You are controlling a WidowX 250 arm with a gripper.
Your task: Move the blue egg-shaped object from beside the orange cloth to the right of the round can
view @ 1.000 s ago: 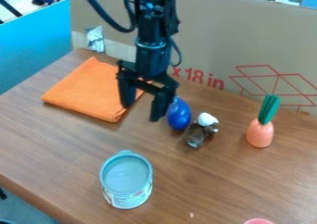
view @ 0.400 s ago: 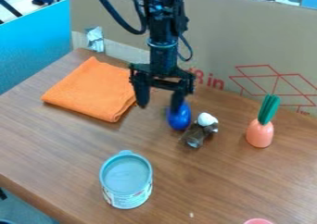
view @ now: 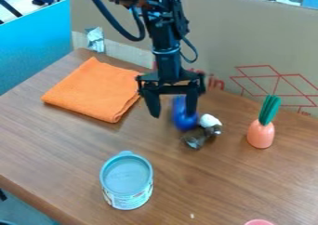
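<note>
blue object nudged as the open jaws come across to it

the jaws have moved over from the side by the orange cloth, and now hang low around the upper part of the blue object. they are spread apart and grip nothing; one finger overlaps the blue object from this viewpoint, though whether it presses on it is hard to tell.

the blue object sits on the tabletop, between the cloth and the carrot toy. it has shifted slightly towards the carrot toy, and its lower end now meets or nearly meets the white rounded piece. that piece has slid a little too, and the brown item beside it lies slightly differently. the cloth, the carrot toy and the lidded can have stayed put.

for the work in hand, which seems to centre on the blue object, this puts the jaws within reach, but no hold is made. the slight shift suggests contact from one side, so closing now could push it further into its neighbours unless both fingers straddle it first.
</note>
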